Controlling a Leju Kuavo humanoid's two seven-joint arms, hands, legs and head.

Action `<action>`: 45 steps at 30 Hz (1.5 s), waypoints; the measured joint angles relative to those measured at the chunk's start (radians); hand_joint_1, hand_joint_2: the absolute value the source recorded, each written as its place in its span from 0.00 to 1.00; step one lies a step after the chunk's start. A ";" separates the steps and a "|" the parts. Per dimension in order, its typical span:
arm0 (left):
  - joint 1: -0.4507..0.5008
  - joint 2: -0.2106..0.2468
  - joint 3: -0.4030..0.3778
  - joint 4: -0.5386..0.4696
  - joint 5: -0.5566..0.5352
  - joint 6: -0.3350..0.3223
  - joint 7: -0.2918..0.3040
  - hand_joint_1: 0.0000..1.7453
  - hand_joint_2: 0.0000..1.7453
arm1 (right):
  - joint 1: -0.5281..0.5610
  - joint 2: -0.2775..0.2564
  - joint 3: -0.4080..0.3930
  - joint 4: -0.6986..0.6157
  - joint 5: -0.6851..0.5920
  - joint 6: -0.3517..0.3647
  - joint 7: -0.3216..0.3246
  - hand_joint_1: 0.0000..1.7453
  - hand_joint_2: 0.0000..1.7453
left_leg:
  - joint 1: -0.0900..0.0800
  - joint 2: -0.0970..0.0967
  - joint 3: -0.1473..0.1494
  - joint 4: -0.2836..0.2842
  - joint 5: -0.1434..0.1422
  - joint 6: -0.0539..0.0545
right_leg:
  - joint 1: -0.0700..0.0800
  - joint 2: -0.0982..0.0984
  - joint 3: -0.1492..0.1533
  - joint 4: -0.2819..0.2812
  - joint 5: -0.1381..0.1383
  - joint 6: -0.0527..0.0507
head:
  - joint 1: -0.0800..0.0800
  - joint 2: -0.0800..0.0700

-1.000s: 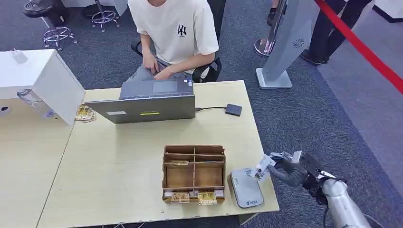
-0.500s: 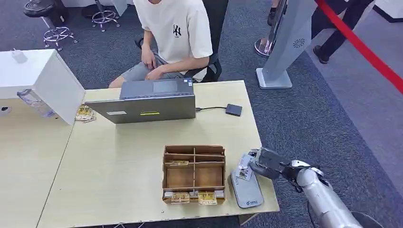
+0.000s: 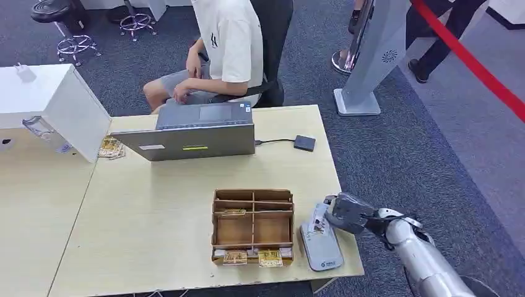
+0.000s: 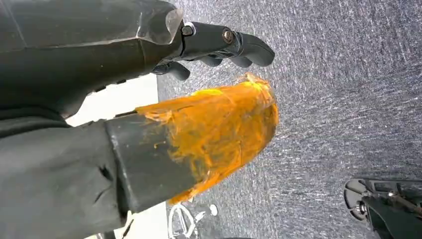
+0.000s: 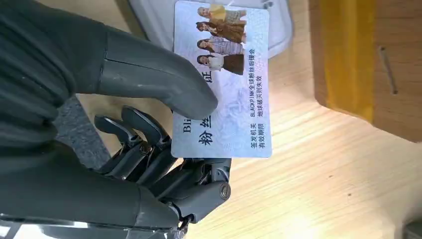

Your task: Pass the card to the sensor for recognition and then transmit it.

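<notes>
At the near right corner of the surface (image 3: 155,210), my right hand (image 3: 342,212) grips the card (image 5: 222,79), thumb (image 5: 164,79) pressed on its printed face & darker fingers (image 5: 144,144) curled behind it. Card's a pale ID w/ small photos of people along one end & lines of text; it's held over the sensor (image 3: 321,244), a flat grey rounded pad lying at the surface's edge. From the right wrist cam, the card's far end overlaps the pad's pale top; can't tell if it touches. Just beside the sensor, on its left in the head view, sits the wooden organizer box (image 3: 252,226), divided into compartments, w/ small yellowish packs along its near row.

My left hand (image 4: 149,99) hangs over grey carpet (image 4: 348,89), holding nothing, dark fingers (image 4: 239,47) loosely apart, thumb wrapped in orange tape.

Farther back on the surface: a grey laptop (image 3: 195,133), open, its back to me, w/ a cable to a small dark box (image 3: 304,143). Behind it a person in a white tee (image 3: 232,46) sits turned sideways. White box (image 3: 59,108) at far left, red barrier tape (image 3: 470,59) crossing at upper right.
</notes>
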 joint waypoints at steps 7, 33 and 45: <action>0.000 0.000 -0.006 0.000 -0.012 0.000 0.003 0.00 0.00 | 0.020 -0.030 0.003 -0.022 0.000 0.001 0.012 1.00 1.00 | 0.000 0.000 0.000 0.000 0.000 0.000 | 0.000 0.000 0.000 0.000 0.000 0.000 | 0.000 0.000; 0.000 0.000 -0.007 0.000 0.005 -0.001 0.011 0.00 0.00 | 0.014 -0.040 0.028 -0.019 0.008 0.017 0.021 1.00 1.00 | 0.000 0.000 0.000 0.000 0.000 0.000 | 0.000 0.000 0.000 0.000 0.000 0.000 | 0.000 0.000; 0.000 -0.001 -0.008 0.000 0.008 0.000 0.011 0.00 0.00 | 0.012 -0.023 0.031 -0.008 -0.005 -0.072 0.035 1.00 1.00 | 0.000 0.000 0.000 0.000 0.000 0.000 | 0.000 0.000 0.001 0.000 0.000 0.000 | 0.000 0.000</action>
